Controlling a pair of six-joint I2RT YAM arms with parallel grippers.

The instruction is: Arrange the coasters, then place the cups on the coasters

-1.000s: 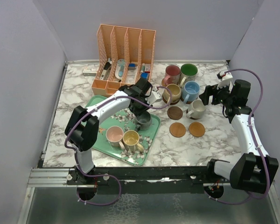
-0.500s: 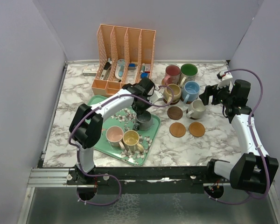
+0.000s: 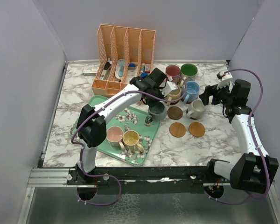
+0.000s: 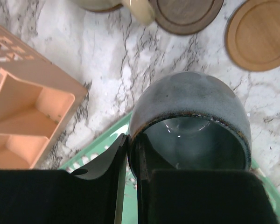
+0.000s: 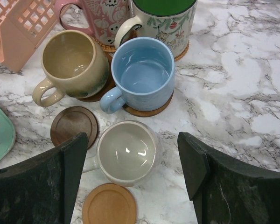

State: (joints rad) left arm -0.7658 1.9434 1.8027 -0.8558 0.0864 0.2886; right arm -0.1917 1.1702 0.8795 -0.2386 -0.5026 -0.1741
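My left gripper [image 3: 155, 103] is shut on the rim of the grey-blue cup [image 3: 157, 111], one finger inside and one outside [image 4: 133, 158]. The cup [image 4: 191, 107] hangs over the tray's right edge, close to a bare dark coaster [image 3: 175, 113]. Two bare light coasters [image 3: 178, 129] [image 3: 196, 129] lie in front of it. My right gripper [image 5: 132, 137] is open above the cream cup [image 5: 126, 151], touching nothing. The tan cup [image 5: 72, 60], blue cup [image 5: 144, 72], pink cup [image 3: 172, 72] and green cup [image 3: 188, 70] each stand on a coaster.
The green floral tray [image 3: 149, 137] holds a pale pink cup [image 3: 115, 135] and a yellow cup [image 3: 130, 138]. An orange file organiser [image 3: 123, 53] stands at the back. Walls close in the table on both sides.
My left gripper closed on the grey-blue cup's rim, lifted it off the tray and carried it right and back toward the dark coaster. The right arm has not moved.
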